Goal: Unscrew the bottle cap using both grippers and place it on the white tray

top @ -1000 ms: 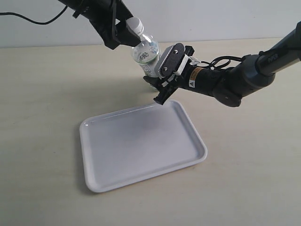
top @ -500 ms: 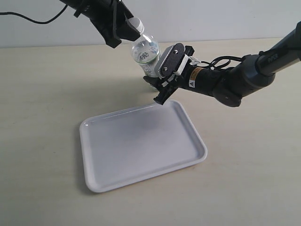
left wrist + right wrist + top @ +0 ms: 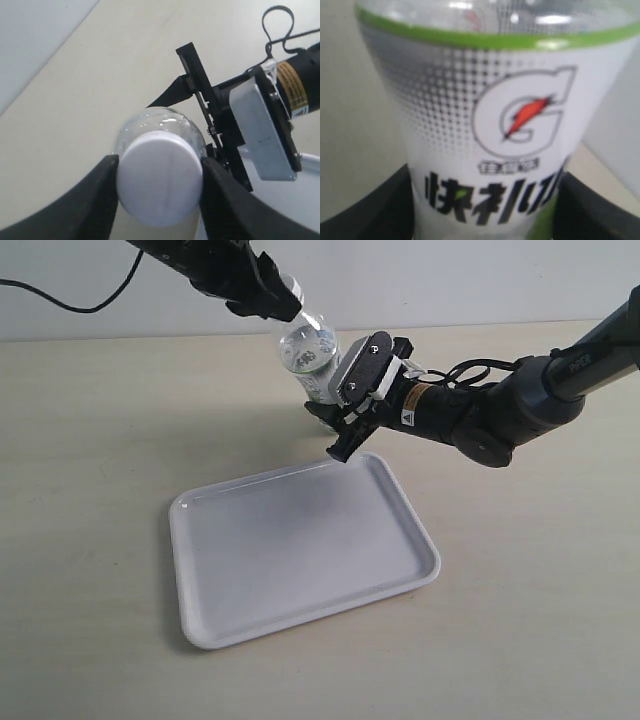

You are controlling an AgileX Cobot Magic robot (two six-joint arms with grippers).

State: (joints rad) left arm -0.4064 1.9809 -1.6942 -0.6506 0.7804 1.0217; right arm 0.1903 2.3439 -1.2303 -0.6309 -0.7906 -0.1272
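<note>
Within the last second the left gripper (image 3: 266,298) has closed on the bottle cap (image 3: 159,182) and rotated, indicating unscrewing has begun, while the right gripper (image 3: 330,422) clamps the tilted bottle (image 3: 308,348) just beyond the far right corner of the white tray (image 3: 300,625).

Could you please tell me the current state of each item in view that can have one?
bottle cap: on the bottle, clamped by the left pincer.
bottle: capped, tilted, held around its label.
left pincer: shut on the bottle cap.
right pincer: shut on the bottle.
white tray: flat on the table, empty.
</note>
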